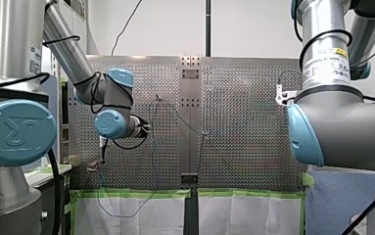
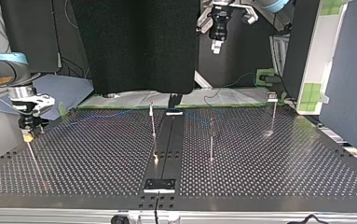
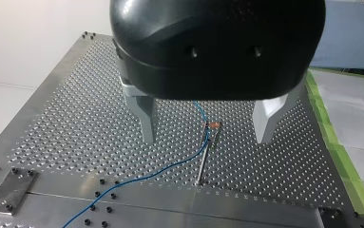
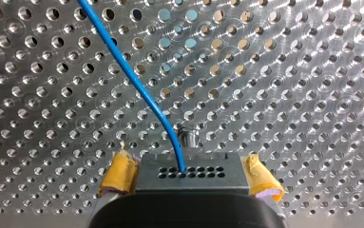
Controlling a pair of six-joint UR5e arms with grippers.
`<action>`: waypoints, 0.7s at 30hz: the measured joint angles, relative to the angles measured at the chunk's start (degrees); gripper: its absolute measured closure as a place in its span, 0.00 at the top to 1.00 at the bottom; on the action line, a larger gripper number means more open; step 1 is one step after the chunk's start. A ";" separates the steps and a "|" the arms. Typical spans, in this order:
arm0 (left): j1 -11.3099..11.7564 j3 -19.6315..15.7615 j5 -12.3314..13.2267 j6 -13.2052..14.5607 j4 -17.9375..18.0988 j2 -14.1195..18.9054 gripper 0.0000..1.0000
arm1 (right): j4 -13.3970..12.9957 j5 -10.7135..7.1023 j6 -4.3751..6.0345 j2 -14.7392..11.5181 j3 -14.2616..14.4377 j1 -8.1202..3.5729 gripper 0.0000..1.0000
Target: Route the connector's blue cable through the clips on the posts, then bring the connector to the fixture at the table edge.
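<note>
1. Right wrist view: my right gripper is clenched on the connector, a metal block with rows of small holes. A yellow pad presses against each end of it.
2. The blue cable leaves the connector's holed face and curves away over the perforated table. A small round metal stub stands just ahead of the connector.
3. In the top view my right gripper sits low over the table at the view's left, near that side edge. I see a thin rod slanting down from just under its yellow tips, but I cannot tell whether they touch it.
4. In the left wrist view my left gripper is released: its metal fingers stand wide apart and hold nothing.
5. Under that gap stands a post with a brownish clip at its top. The blue cable meets the clip, then runs down beside the post and off across the table.
6. In the top view my left gripper hangs high over the far side, well apart from my right one.
7. Three more posts stand across the table's middle and right.
8. A flat joining plate lies at the near edge on the centre rail, well apart from the connector.
</note>
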 joint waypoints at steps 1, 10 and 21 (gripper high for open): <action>0.00 0.00 -0.01 0.02 0.00 0.00 1.00 | -0.02 0.00 0.00 0.00 0.00 0.01 1.00; 0.00 -0.03 -0.15 0.26 0.00 0.01 1.00 | -0.90 -0.08 0.07 0.01 -0.01 0.28 1.00; 0.00 -0.03 -0.16 0.44 0.00 0.01 1.00 | -1.07 -0.04 0.16 0.00 -0.04 0.47 1.00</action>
